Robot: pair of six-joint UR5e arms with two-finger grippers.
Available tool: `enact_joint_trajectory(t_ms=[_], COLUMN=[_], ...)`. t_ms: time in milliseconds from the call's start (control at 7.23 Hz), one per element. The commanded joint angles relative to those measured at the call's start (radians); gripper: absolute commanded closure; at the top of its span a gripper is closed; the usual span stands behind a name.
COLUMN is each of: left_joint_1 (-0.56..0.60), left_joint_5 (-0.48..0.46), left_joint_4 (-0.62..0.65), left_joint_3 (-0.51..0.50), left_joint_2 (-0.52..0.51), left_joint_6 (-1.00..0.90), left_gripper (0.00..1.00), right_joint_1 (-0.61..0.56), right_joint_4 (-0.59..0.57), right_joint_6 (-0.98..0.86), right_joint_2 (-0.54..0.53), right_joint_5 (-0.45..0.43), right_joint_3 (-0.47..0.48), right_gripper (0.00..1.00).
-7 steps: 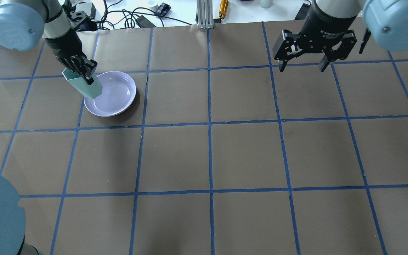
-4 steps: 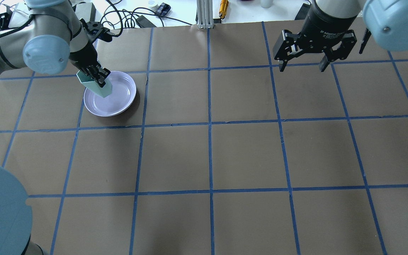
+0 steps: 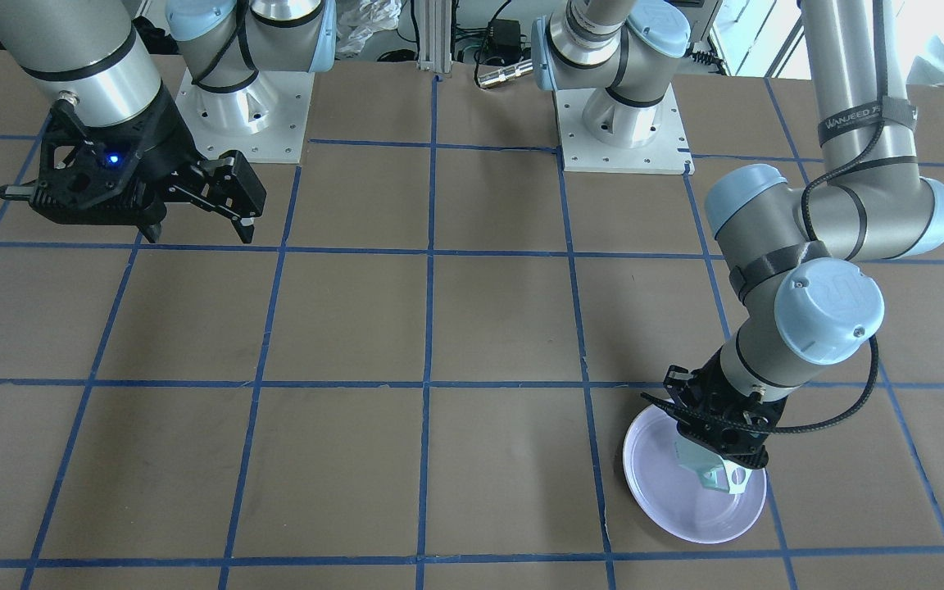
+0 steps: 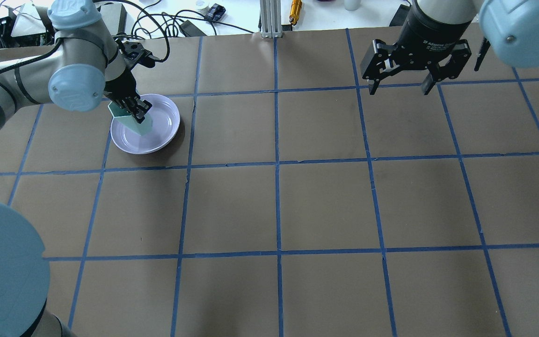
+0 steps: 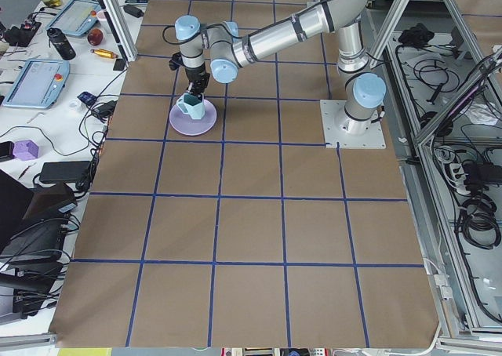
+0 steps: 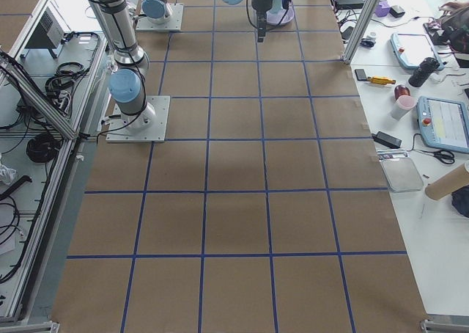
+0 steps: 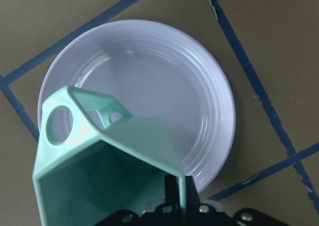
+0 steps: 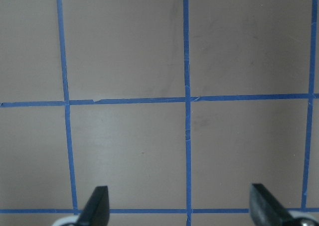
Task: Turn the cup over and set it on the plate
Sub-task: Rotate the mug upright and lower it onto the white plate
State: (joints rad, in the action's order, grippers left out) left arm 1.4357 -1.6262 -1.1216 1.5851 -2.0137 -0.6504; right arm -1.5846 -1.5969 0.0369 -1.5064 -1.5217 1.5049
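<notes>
The pale mint-green cup (image 4: 134,120) is held over the left part of the lavender plate (image 4: 159,133), tilted, with its narrow base pointing down toward the plate. My left gripper (image 4: 134,107) is shut on the cup's rim wall. In the left wrist view the cup (image 7: 107,156) shows its open mouth toward the camera and its loop handle at the upper left, with the plate (image 7: 164,71) below it. In the front view the cup (image 3: 714,473) hangs low over the plate (image 3: 677,508); I cannot tell if they touch. My right gripper (image 4: 401,86) is open and empty, far to the right.
The brown table (image 4: 279,206) carries a grid of blue tape lines. Cables, a yellow tool (image 4: 294,9) and small items lie beyond the table's far edge. The right wrist view shows only bare table under the open fingers (image 8: 97,206).
My left arm has swung in and lowered, carrying the cup right and down from the plate's left rim to over its inside. The right arm has not moved.
</notes>
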Motion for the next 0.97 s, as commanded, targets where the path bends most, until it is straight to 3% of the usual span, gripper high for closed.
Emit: enact_joint_trajectory(t_ms=[0,277,415,830], left_joint_1=[0.0,0.0,0.0,0.006], left_joint_5=[0.002,0.002,0.0,0.008], left_joint_4=[0.017,0.019,0.02,0.002], left_joint_3=[0.004,0.006,0.0,-0.01], left_joint_2=[-0.019,-0.036,-0.042,-0.005], left_joint_6=[0.002,0.003,0.005,0.009], left_gripper=[1.0,1.0,0.01,0.0], right_joint_1=[0.0,0.0,0.0,0.0], right_joint_4=[0.0,0.0,0.0,0.0], right_joint_6=[0.0,0.0,0.0,0.0], right_joint_2=[0.0,0.0,0.0,0.0], right_joint_5=[0.0,0.0,0.0,0.0], right_joint_3=[0.0,0.0,0.0,0.0], right_gripper=[0.0,0.0,0.0,0.0])
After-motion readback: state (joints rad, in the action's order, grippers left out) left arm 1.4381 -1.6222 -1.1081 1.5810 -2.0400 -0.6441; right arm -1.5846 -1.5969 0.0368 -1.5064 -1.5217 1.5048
